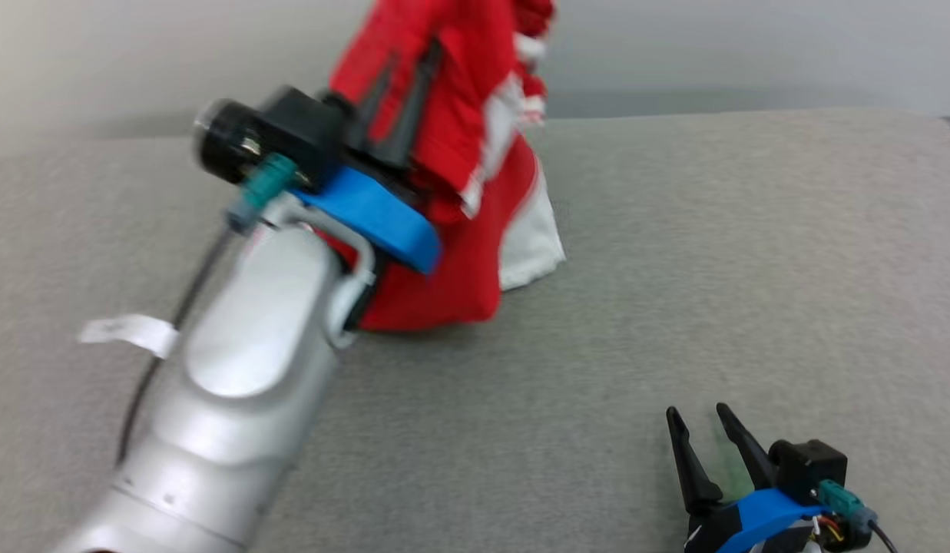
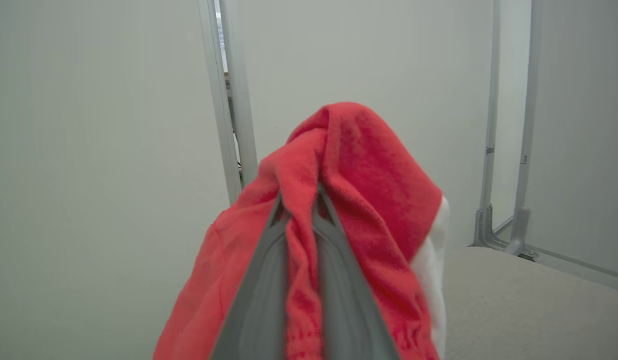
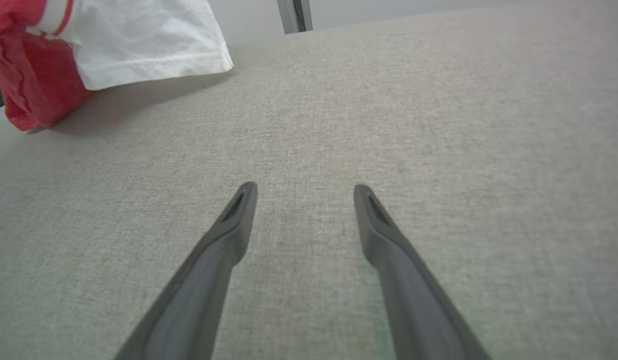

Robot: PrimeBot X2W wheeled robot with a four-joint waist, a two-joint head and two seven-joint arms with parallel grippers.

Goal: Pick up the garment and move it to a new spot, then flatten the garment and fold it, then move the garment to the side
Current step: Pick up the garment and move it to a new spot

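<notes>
— What do we have closest to us?
— Our right gripper [image 1: 697, 411], low at the near right of the grey cloth-covered table [image 1: 751, 269]. Its two dark fingers stand well apart with bare table between them; it grips nothing.
— And on our left?
— Our pale left forearm [image 1: 252, 346] reaches up and away from us across the table. At its end, our left gripper [image 1: 415, 54] is clamped on the garment [image 1: 459, 261]. From the wrist we see a fold of red fleece pinched between the two fingers and draped over their tips.
— Where does the garment sit?
— It hangs from that grip near the table's far middle, well apart from our right gripper. It is red with a white panel on its right side. Its red lower end reaches the table; the white hem seems just off it, over a shadow.
— Beyond that?
— A plain pale wall [image 2: 89, 150] and upright metal posts [image 2: 229, 100].
</notes>
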